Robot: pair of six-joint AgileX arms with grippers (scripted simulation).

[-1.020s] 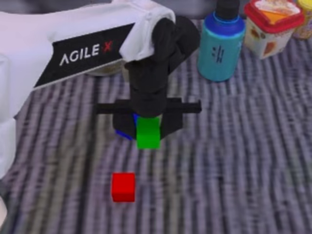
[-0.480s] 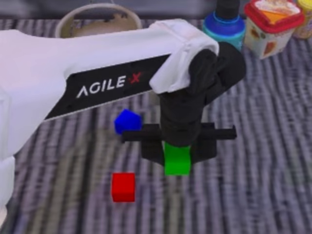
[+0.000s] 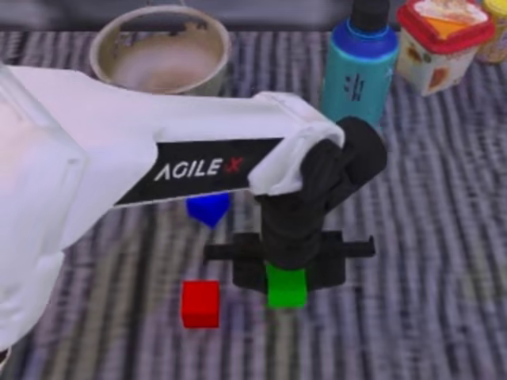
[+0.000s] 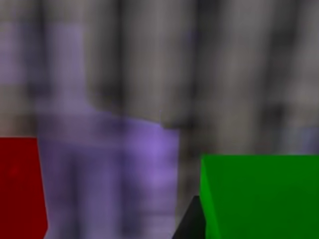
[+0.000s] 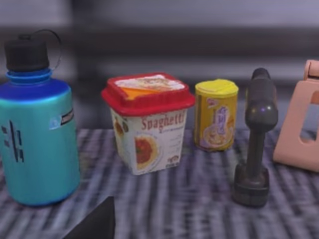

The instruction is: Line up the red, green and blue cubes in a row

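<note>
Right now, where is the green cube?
In the top view the green cube sits low near the middle, held in the left gripper, just right of the red cube and below-right of the blue cube.

White left arm [image 3: 142,150], black AGILEX band, seemingly black wrist.

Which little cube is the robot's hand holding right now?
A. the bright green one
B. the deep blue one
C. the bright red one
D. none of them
A: in the top view the left hand is closed around the small bright green cube, while the small red cube and the small blue cube sit apart on the striped cloth.
</note>
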